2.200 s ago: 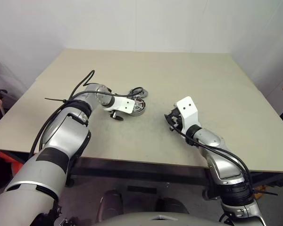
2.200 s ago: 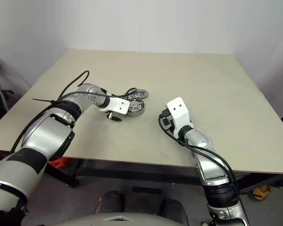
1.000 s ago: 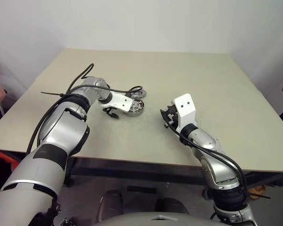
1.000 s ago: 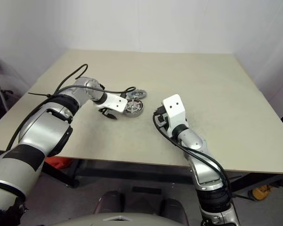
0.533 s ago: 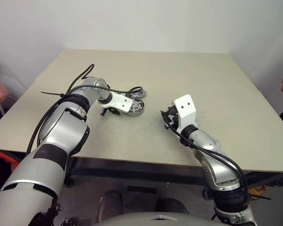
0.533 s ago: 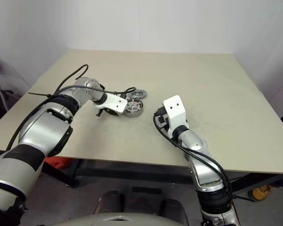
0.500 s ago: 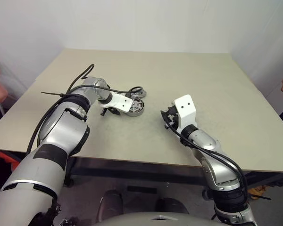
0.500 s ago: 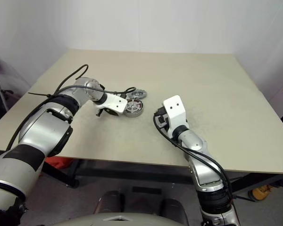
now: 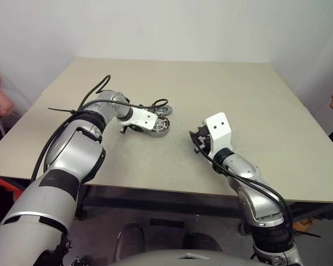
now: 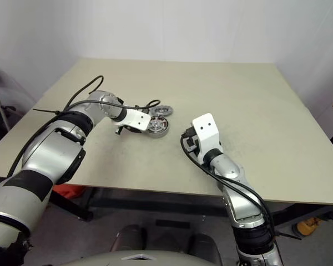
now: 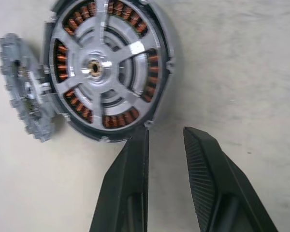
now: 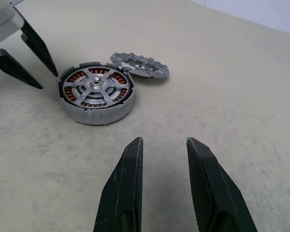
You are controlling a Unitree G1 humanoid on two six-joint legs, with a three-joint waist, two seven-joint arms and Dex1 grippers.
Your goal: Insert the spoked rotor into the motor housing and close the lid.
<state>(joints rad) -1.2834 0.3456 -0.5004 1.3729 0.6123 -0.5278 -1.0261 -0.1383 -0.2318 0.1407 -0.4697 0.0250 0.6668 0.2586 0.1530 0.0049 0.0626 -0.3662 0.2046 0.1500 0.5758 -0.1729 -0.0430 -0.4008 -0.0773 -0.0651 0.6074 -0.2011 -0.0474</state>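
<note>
You see copper-orange windings ringing the silver motor housing (image 11: 108, 67), with the notched grey lid (image 11: 26, 89) beside it.

The motor housing (image 11: 108, 72) hides part of the lid (image 11: 26, 87) behind it.

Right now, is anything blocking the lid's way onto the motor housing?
Nothing visible does. The lid leans tilted against the motor housing at its far edge. The spoked rotor already sits inside, and the open top is bare. The left gripper stands at the housing's opposite rim, holding nothing.
</note>
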